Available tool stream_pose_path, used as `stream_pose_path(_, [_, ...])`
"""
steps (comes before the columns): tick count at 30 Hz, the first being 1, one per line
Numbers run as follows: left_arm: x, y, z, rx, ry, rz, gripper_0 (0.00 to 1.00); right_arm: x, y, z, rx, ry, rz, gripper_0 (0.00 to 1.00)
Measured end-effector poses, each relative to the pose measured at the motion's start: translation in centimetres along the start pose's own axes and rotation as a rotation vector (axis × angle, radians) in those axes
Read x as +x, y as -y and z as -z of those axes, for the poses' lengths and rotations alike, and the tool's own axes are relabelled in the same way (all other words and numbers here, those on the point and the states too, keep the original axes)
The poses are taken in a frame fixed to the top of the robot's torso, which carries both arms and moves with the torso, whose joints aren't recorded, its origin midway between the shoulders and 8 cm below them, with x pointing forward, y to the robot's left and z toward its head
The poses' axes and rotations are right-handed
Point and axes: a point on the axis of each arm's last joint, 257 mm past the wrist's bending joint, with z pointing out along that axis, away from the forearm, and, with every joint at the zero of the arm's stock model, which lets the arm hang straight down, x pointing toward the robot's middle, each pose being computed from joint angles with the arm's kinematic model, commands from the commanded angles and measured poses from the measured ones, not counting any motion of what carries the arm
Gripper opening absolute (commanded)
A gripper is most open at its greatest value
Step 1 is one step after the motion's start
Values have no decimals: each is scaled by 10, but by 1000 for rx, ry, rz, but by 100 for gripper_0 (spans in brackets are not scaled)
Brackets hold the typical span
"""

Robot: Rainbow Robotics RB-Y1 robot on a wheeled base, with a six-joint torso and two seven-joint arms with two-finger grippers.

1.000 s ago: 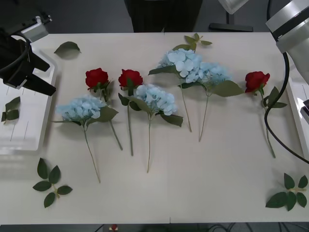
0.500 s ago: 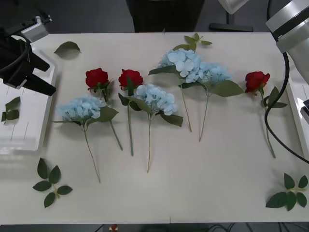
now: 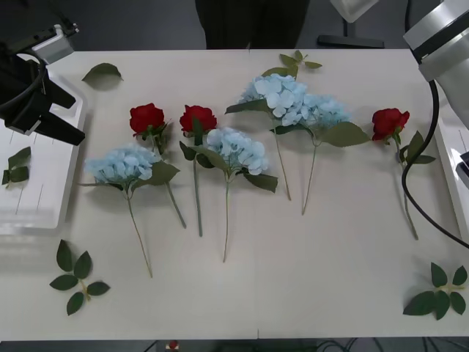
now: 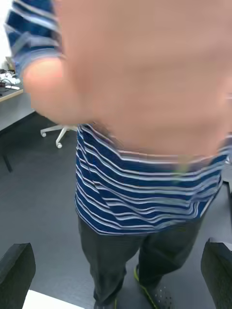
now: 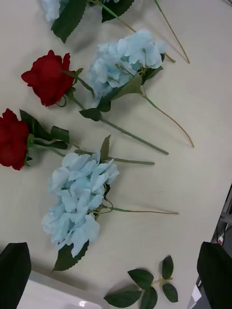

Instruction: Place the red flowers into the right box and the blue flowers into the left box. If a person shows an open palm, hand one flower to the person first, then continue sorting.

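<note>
right box: mostly cut off by the edge
person's hand: heavily blurred, fingers unreadable
left box: partly behind the arm

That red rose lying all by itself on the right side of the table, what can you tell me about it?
The lone red rose looks artificial: a deep-red, rounded head of folded, fabric-like petals on a long thin green stem with a few dark leaves just below the head. It lies flat on the pale table, head toward the far edge, stem running toward the near edge. It sits apart from the other flowers, right of the blue hydrangea pair. A black cable of the robot's right arm hangs over its stem. No gripper holds it.
</note>
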Motion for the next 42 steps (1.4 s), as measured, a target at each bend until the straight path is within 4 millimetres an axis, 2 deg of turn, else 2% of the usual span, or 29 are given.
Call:
stream_pose_path(5, [0, 0, 0, 0, 0, 0, 100, 14, -6, 0, -15, -28, 14, 100])
stream_pose_path(8, [0, 0, 0, 0, 0, 0, 100, 28, -6, 3, -51, -79, -53, 100])
stream_pose_path(12, [0, 0, 0, 0, 0, 0, 100, 47, 6, 18, -54, -211, -150, 100])
stream_pose_path(14, [0, 0, 0, 0, 0, 0, 100, 63, 7, 40, -66, -345, -222, 100])
stream_pose_path(16, [0, 0, 0, 0, 0, -1, 100, 69, 6, 64, -90, -442, -263, 100])
stream_pose_path(20, [0, 0, 0, 0, 0, -1, 100, 94, 13, 131, -90, -709, -272, 100])
stream_pose_path(25, [0, 0, 0, 1, 0, -1, 100, 120, 43, 211, -60, -971, -304, 100])
stream_pose_path(29, [9, 2, -5, 12, -10, 15, 100, 154, 68, 255, -36, -1124, -397, 100])
stream_pose_path(33, [12, 3, -6, 15, -17, 19, 100, 203, 89, 281, 36, -1237, -437, 100])
stream_pose_path(36, [22, -1, -5, -1, -57, 41, 100, 245, 113, 291, 141, -1293, -434, 100])
stream_pose_path(38, [27, -4, -5, -13, -77, 58, 100, 268, 120, 295, 180, -1324, -454, 100])
stream_pose_path(40, [31, -3, -5, -15, -89, 124, 100, 287, 122, 295, 200, -1337, -492, 100])
stream_pose_path(42, [33, -2, -5, -16, -96, 263, 100, 306, 126, 294, 230, -1343, -525, 100])
